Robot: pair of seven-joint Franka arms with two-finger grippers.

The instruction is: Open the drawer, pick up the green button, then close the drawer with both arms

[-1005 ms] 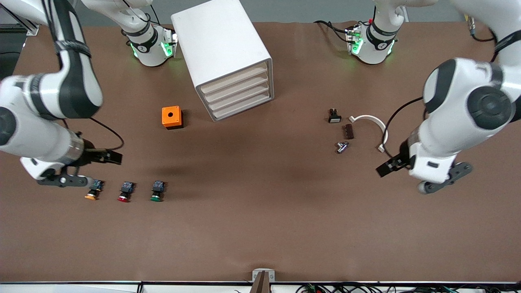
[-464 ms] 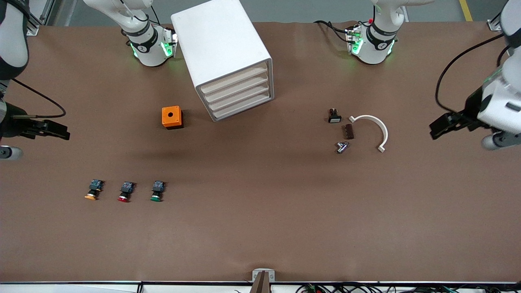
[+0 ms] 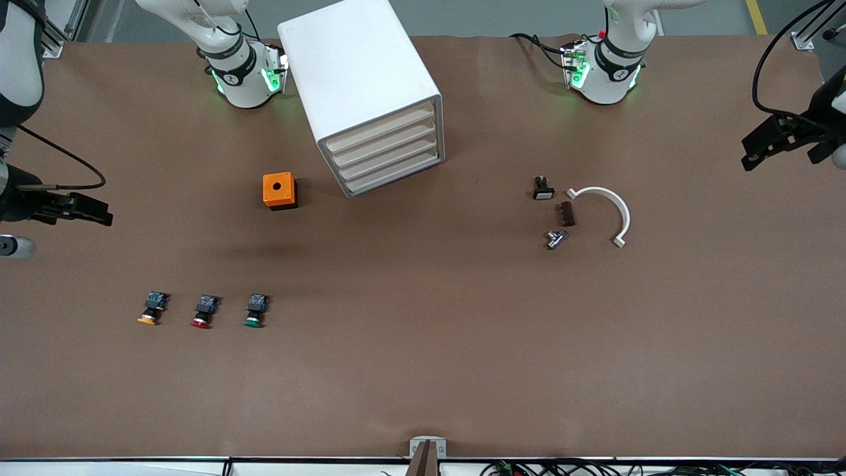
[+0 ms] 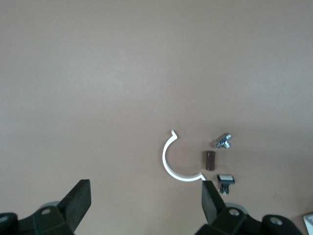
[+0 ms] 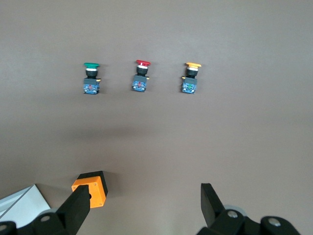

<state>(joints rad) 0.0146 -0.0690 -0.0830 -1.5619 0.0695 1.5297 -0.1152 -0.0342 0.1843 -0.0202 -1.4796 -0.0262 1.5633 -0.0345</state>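
Buttons lie in a row on the brown surface (image 3: 423, 370) toward the right arm's end: the button (image 3: 254, 311) with the green cap, a red-capped button (image 3: 203, 311) beside it, and an orange-capped button (image 3: 153, 309) at the row's outer end. All three rest well apart from the cabinet (image 3: 363, 86) and nearer to the front camera than the orange box (image 3: 279, 190). The drawer (image 3: 382, 130), uppermost of the four in the cabinet, looks flush with the three below it, though from this high angle that is hard to judge.

The right end effector (image 3: 92, 210) hangs over the surface's edge at the right arm's end, well apart from the green-capped button; its fingers (image 5: 78, 208) stand wide apart and hold nothing. In the right wrist view the three buttons show ahead of it, with the orange box close by one finger.

The left end effector (image 3: 767, 142) hangs over the left arm's end of the surface, jaws spread wide and empty. Its wrist view shows a white curved clip (image 4: 172, 161), a small brown block (image 4: 209, 160), a metal wing bolt (image 4: 224, 141) and a small black switch (image 4: 225, 181) clustered on the surface.
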